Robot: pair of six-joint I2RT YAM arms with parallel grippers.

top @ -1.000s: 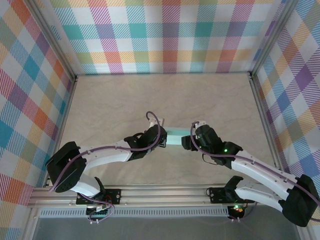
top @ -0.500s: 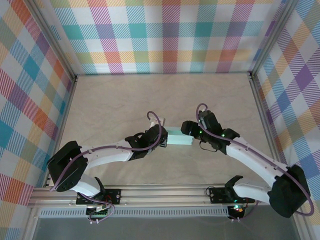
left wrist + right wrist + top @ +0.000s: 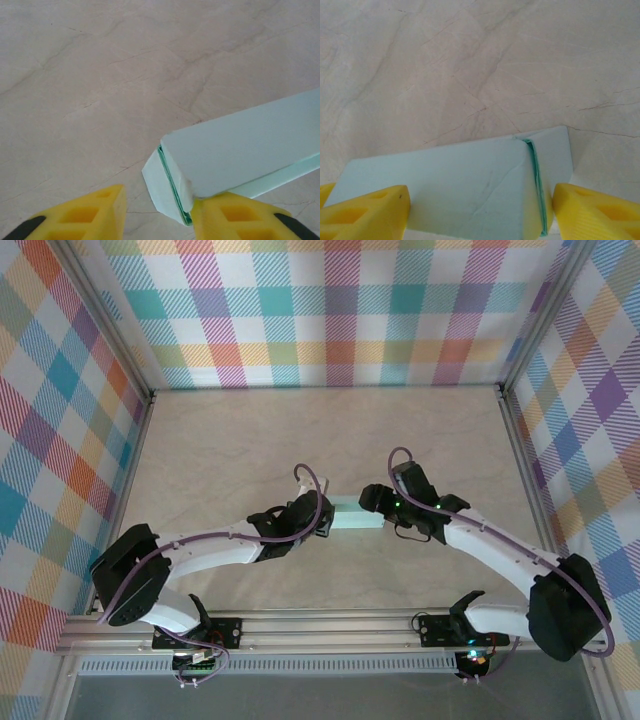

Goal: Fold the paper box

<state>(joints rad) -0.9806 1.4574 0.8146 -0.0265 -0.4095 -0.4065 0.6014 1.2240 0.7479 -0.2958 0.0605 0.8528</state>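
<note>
Left hand has part-opened around the paper box.

The paper box lies on the table between the left pincer and the right pincer

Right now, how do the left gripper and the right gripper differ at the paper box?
The left gripper stands narrowly open at one end corner of the paper box; the right gripper stands wider, straddling the other end. The left gripper reaches in from the box's left, the right gripper from its right. Both have yellow fingers.
</note>
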